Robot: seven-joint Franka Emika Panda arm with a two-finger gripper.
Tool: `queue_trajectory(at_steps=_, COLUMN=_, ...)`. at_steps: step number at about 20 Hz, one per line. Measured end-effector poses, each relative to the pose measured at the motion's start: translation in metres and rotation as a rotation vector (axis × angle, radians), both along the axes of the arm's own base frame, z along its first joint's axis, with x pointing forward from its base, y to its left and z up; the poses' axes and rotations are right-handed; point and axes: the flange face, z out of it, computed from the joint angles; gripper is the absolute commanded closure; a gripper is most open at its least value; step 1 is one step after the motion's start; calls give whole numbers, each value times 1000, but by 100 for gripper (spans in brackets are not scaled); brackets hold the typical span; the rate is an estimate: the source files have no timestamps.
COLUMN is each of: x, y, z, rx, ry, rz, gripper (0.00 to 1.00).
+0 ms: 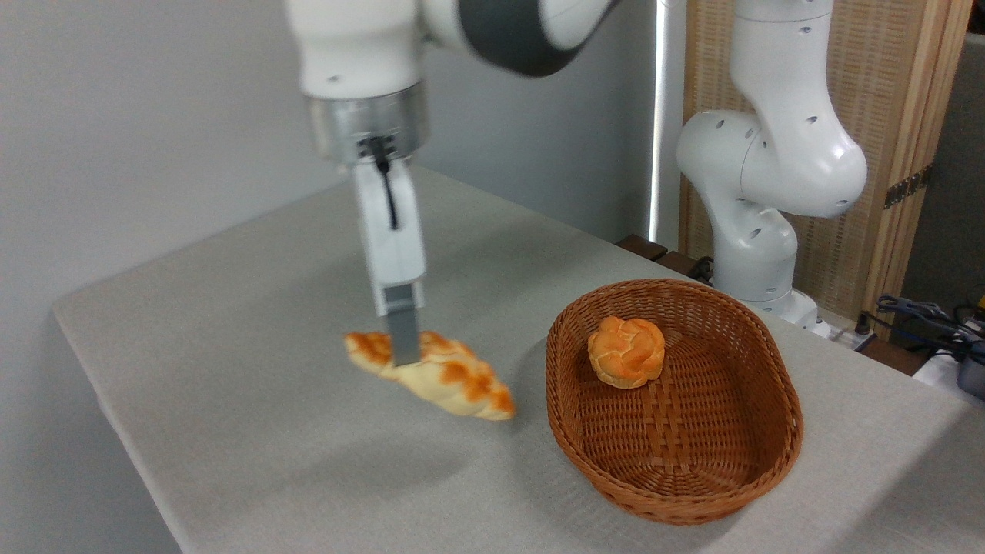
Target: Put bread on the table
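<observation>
Basket (677,462) — bread (446,381), gripper (403,354) clamped

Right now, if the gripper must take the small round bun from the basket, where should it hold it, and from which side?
Probably from straight above, fingers closing across the widest middle of the bun. It is round and knobbly, without a handle, and the basket wall rises around it, so a sideways approach looks blocked. It lies near the far wall, so leave room there for one finger.

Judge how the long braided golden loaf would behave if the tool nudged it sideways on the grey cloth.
The long braided golden loaf would probably slide or pivot rather than roll, given its elongated shape and tapered ends. It is squeezed thin in the tool, so likely soft. The grey cloth table may drag on it.
</observation>
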Motion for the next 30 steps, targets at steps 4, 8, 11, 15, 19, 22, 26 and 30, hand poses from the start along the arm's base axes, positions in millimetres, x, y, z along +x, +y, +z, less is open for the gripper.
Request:
queue_trajectory(at_steps=4, x=33, y=-41, z=-33, rx=-16, ry=14, rz=145, gripper=34)
queue_trajectory(at_steps=8, x=41, y=-38, z=-50, rx=68, ry=13, rz=141, gripper=11)
queue_trajectory(at_steps=11, x=45, y=-29, z=-58, rx=104, ry=14, rz=141, gripper=0)
queue_trajectory(at_steps=15, x=48, y=-29, z=-61, rx=108, ry=6, rz=138, gripper=0)
queue_trajectory(at_steps=19, x=48, y=-29, z=-61, rx=108, ry=5, rz=138, gripper=0)
queue_trajectory(at_steps=22, x=48, y=-29, z=-61, rx=108, ry=5, rz=138, gripper=0)
queue_trajectory(at_steps=26, x=48, y=-28, z=-61, rx=108, ry=4, rz=138, gripper=0)
queue_trajectory(at_steps=30, x=49, y=-27, z=-58, rx=108, ry=-1, rz=142, gripper=0)
